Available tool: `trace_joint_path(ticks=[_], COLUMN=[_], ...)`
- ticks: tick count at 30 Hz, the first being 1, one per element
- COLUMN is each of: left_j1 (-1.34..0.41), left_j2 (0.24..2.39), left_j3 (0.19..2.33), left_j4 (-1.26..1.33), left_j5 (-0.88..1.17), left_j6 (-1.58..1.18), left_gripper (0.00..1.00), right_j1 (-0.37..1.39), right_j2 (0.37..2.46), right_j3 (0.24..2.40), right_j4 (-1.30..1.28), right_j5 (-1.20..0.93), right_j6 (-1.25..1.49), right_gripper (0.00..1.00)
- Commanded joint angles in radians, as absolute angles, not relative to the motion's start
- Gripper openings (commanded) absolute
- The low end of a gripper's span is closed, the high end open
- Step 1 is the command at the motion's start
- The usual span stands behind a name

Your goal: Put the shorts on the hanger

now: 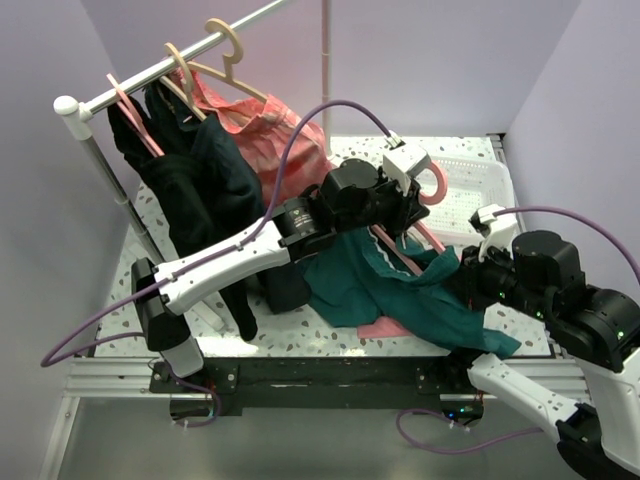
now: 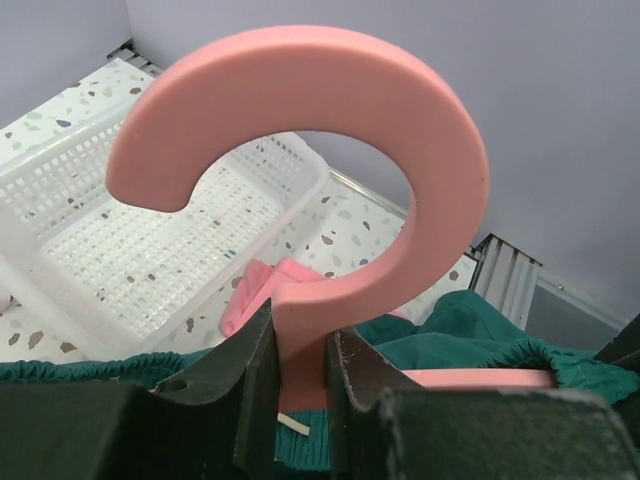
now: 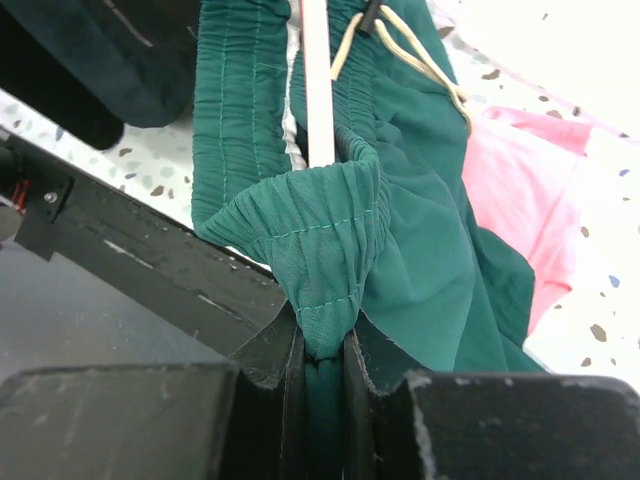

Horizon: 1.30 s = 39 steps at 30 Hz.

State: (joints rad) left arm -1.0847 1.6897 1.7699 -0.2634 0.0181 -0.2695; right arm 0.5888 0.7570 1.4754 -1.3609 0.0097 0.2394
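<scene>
My left gripper (image 1: 405,212) (image 2: 300,352) is shut on the neck of the salmon-pink hanger (image 1: 434,186) (image 2: 400,130), just below its rounded hook, and holds it above the table. The teal-green shorts (image 1: 400,290) (image 2: 470,320) (image 3: 420,230) hang over the hanger's arm and trail onto the table. In the right wrist view the elastic waistband loops round the hanger's thin arm (image 3: 318,90), with the light drawstring (image 3: 420,60) beside it. My right gripper (image 1: 462,275) (image 3: 322,345) is shut on a bunched fold of that waistband.
A white mesh basket (image 1: 470,190) (image 2: 150,230) stands at the back right. A flat pink cloth (image 1: 385,328) (image 3: 520,190) lies under the shorts. At the left, a clothes rail (image 1: 170,75) carries beige hangers (image 1: 225,45) and dark garments (image 1: 200,190).
</scene>
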Motion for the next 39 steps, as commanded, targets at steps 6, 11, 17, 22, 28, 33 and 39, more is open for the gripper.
trace_joint_path(ticks=[6, 11, 17, 22, 28, 33, 39], left_j1=[-1.091, -1.091, -1.086, -1.036, -0.99, -0.956, -0.936], left_j2=[1.634, 1.591, 1.658, 1.778, 1.884, 1.862, 1.711], left_j3=[1.829, 1.792, 1.821, 1.905, 1.913, 1.762, 1.521], left_j4=[-0.183, -0.181, -0.209, -0.247, -0.222, -0.219, -0.164], left_j5=[-0.112, -0.293, -0.612, -0.698, -0.81, -0.928, -0.96], left_j6=[-0.308, -0.331, -0.356, -0.419, -0.445, -0.463, -0.518], left_gripper=[0.58, 0.71, 0.68, 0.63, 0.61, 0.58, 0.53], right_j1=[0.584, 0.584, 0.584, 0.584, 0.584, 0.584, 0.584], right_j2=[0.787, 0.788, 0.776, 0.828, 0.874, 0.909, 0.969], right_j3=[1.657, 1.7, 1.716, 1.824, 1.914, 2.009, 2.124], right_j4=[-1.462, -1.493, -1.434, -1.427, -1.445, -1.454, -1.454], right_j5=[0.247, 0.297, 0.279, 0.275, 0.304, 0.301, 0.314], right_j6=[0.307, 0.337, 0.347, 0.331, 0.319, 0.313, 0.275], right_gripper=[0.0, 0.0, 0.0, 0.0, 0.0, 0.0, 0.0])
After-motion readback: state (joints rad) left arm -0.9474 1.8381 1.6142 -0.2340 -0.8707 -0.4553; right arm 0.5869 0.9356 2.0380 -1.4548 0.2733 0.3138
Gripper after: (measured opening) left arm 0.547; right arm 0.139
